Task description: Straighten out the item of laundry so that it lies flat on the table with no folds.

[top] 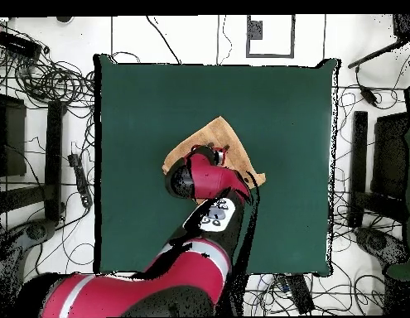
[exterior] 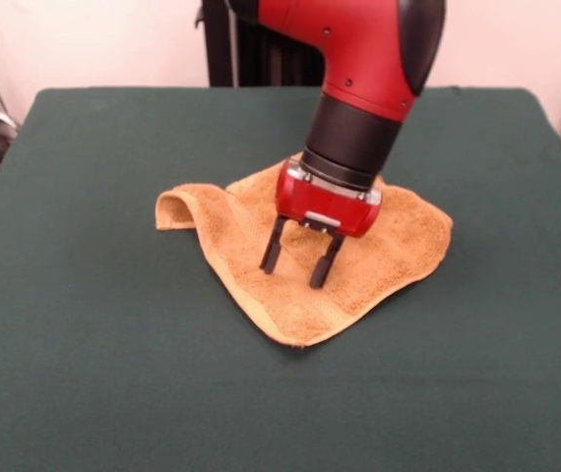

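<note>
The table [exterior: 113,374], covered in dark green cloth, fills the foreground of the front view, and its near half is bare. Near its middle the towel [exterior: 399,241], orange-tan and roughly square, is laid with one corner pointing toward 6 o'clock. Most of it is spread flat, though shallow ripples are seen across it. The corner at 9 o'clock is curled up and over into a small arch, so that part is not flat. A flat woven band is seen running along the edges nearest the camera.

The gripper [exterior: 298,260] is held over the towel's middle, carried by the red and black arm [exterior: 369,69] that enters from 12 o'clock. The two dark fingers [exterior: 273,246] are spread apart with nothing between them, tips pointing down at the cloth; whether the tips touch it cannot be told.

In the overhead view the towel [top: 212,137] is seen near the table's [top: 142,108] centre, partly hidden beneath the arm [top: 204,178].
</note>
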